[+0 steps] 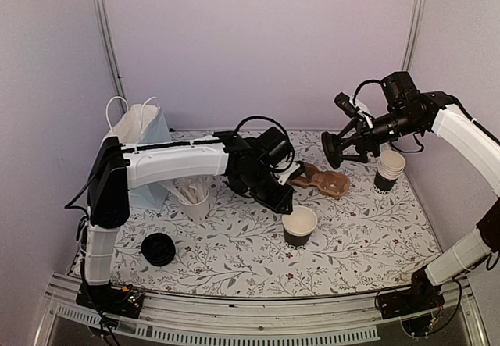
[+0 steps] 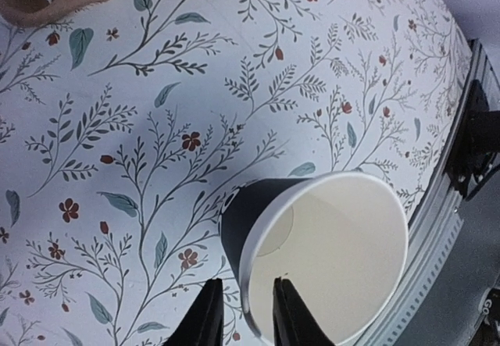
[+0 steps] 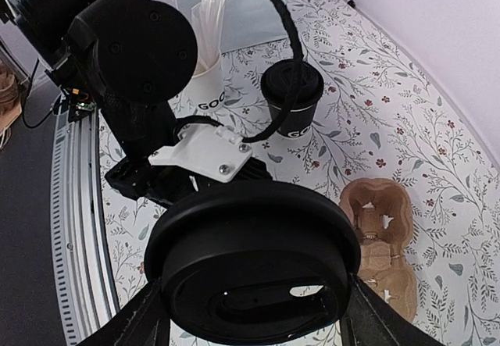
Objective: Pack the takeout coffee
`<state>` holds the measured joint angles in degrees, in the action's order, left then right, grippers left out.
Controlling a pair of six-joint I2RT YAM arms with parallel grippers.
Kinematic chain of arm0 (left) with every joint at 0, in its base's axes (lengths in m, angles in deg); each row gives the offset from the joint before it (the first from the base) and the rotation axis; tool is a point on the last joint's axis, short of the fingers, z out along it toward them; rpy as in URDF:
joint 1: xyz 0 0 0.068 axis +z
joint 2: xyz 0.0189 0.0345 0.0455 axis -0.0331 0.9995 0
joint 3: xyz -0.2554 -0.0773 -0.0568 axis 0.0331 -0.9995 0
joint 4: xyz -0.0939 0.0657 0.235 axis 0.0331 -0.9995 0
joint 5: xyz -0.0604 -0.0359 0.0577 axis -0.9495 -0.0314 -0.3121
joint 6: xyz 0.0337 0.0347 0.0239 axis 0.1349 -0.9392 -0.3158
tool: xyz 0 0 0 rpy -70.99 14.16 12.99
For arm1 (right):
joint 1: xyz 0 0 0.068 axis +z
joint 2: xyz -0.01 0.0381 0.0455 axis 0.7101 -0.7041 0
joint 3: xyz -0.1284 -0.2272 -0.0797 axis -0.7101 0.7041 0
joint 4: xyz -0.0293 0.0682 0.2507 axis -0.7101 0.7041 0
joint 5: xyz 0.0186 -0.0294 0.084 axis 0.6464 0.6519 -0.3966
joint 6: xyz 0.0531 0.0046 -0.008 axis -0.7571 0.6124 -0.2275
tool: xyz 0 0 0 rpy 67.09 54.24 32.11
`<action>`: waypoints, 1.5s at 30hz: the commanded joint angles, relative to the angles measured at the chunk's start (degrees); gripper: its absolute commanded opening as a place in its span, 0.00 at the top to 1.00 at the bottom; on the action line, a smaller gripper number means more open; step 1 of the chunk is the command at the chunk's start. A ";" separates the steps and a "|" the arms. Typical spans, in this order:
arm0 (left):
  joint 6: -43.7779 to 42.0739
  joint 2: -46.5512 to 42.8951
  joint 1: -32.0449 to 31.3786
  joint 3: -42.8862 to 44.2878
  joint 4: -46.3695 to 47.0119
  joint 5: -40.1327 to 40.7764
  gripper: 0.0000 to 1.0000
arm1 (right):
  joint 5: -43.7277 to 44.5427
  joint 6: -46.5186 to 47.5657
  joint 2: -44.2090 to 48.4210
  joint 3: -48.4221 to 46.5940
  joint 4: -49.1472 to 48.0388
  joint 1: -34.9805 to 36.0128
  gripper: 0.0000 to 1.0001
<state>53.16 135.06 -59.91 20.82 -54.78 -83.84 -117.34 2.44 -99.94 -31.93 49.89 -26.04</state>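
Note:
The takeout coffee is in two pieces. Its black paper cup [image 1: 299,225] with a cream inside [image 2: 328,260] stands open on the floral table. My left gripper [image 1: 285,203] hovers at the cup's back-left rim. In the left wrist view its jaws [image 2: 246,283] are a narrow gap apart, one finger over the outside wall and one over the inside, not pinching it. High at the back right, my right gripper [image 1: 344,144] is shut on a black plastic lid [image 1: 330,150]. The lid [image 3: 250,237] fills the right wrist view between the fingers [image 3: 144,319].
A brown cardboard cup carrier [image 1: 322,180] lies behind the cup. A stack of unlidded black cups [image 1: 389,170] stands at the right. At the left are a white paper bag [image 1: 141,127], a white cup of stirrers [image 1: 195,199] and a black lid-topped piece [image 1: 158,248].

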 commanded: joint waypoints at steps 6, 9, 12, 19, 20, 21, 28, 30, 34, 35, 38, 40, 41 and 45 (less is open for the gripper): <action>-0.48 -11.91 0.10 -3.45 1.94 0.88 0.59 | 6.88 7.30 -2.74 -4.14 10.29 5.53 0.29; 0.32 -16.33 0.97 -7.38 4.12 0.73 0.58 | 10.65 7.76 -4.56 -3.94 11.69 10.02 0.29; 1.52 -19.24 2.35 -10.92 4.88 2.75 0.58 | 14.96 7.98 -7.36 -4.24 13.21 14.94 0.30; 6.34 -23.47 4.15 -18.24 11.43 4.55 0.58 | 21.13 8.99 -14.42 -9.16 17.07 20.35 0.32; 6.78 -23.87 4.40 -19.00 11.98 4.80 0.58 | 22.18 9.07 -15.25 -9.61 17.63 21.15 0.32; 7.24 -24.15 4.67 -19.65 12.52 4.99 0.58 | 23.29 9.09 -15.93 -9.94 18.07 21.93 0.32; 10.21 -25.97 6.39 -23.13 13.99 8.18 0.58 | 28.00 8.86 -20.32 -12.36 20.03 25.96 0.32; 11.28 -26.30 6.80 -23.54 13.43 10.11 0.58 | 28.76 8.71 -21.57 -13.09 20.85 26.84 0.32; 12.72 -27.30 7.83 -24.46 12.94 12.52 0.58 | 29.91 8.64 -23.21 -14.04 21.66 27.98 0.31; 12.93 -27.54 8.09 -24.72 12.94 12.69 0.58 | 30.10 8.65 -23.46 -14.34 21.77 28.18 0.31; 13.18 -28.00 8.74 -25.35 12.94 13.10 0.58 | 31.09 8.50 -24.51 -14.84 22.04 28.75 0.31; 13.11 -28.48 8.85 -25.78 13.17 13.12 0.58 | 31.76 8.48 -25.09 -14.94 21.95 28.95 0.30; 13.09 -28.69 8.88 -25.95 13.45 13.13 0.58 | 32.05 8.41 -25.39 -15.08 21.95 29.08 0.30; 12.74 -28.85 8.89 -26.29 14.07 13.10 0.58 | 32.71 8.22 -26.29 -15.55 21.75 29.43 0.30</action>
<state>65.77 108.00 -51.59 -4.71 -42.59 -71.45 -86.04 10.92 -124.75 -45.75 70.96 2.64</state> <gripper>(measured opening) 0.420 0.699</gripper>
